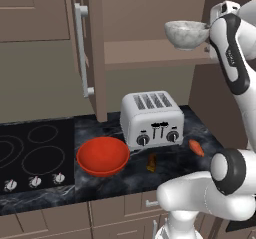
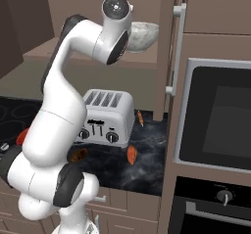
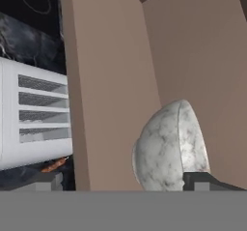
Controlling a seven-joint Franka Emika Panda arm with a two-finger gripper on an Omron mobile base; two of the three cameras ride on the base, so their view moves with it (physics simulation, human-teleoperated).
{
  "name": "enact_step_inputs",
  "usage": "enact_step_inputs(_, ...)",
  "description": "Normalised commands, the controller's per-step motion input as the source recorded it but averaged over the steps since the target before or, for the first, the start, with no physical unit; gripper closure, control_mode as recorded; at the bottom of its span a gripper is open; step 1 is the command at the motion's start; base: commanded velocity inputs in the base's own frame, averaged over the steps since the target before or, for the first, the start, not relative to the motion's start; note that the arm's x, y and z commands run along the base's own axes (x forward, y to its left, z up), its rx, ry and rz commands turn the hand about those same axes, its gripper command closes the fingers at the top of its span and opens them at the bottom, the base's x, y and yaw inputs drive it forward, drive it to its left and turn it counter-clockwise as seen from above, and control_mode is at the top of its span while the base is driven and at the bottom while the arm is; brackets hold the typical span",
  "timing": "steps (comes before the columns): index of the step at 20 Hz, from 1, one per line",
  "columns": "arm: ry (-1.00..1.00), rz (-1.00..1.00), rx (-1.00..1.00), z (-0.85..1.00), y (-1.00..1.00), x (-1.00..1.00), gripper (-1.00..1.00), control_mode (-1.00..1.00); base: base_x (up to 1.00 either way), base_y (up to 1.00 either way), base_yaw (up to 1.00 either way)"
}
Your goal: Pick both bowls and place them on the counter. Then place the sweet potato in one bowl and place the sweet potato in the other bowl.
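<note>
The grey-white marbled bowl (image 1: 186,34) (image 2: 144,35) stands on the shelf of the open upper cabinet. My gripper (image 1: 208,32) (image 3: 126,184) is at its right rim, open. In the hand view the marbled bowl (image 3: 169,148) lies between the spread fingertips (image 3: 206,180), the right one at its rim. On the black marble counter (image 1: 100,130) (image 2: 147,167), left of the toaster, sits the glossy red bowl (image 1: 103,155). One sweet potato (image 1: 196,147) (image 2: 131,154) lies right of the toaster's front, another sweet potato (image 1: 151,162) (image 2: 78,154) in front of it.
A silver four-slot toaster (image 1: 152,119) (image 2: 105,115) (image 3: 34,121) stands mid-counter. The open cabinet door (image 1: 87,48) hangs left of the shelf. A black cooktop (image 1: 35,155) lies at the left, a wall oven (image 2: 218,115) at the right. A small orange piece (image 2: 140,118) lies right of the toaster, near its back corner.
</note>
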Motion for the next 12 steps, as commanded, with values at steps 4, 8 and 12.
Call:
enact_step_inputs(4, 0.00, 0.03, 0.00, -0.04, -0.08, 0.26, -1.00, -1.00, 0.00, 0.00, 0.00)
enact_step_inputs(8, 0.00, 0.01, 0.00, -0.06, -0.04, 0.25, -1.00, -1.00, 0.00, 0.00, 0.00)
enact_step_inputs(12, 0.00, 0.00, 0.00, -0.06, 0.00, 0.30, -1.00, -1.00, 0.00, 0.00, 0.00)
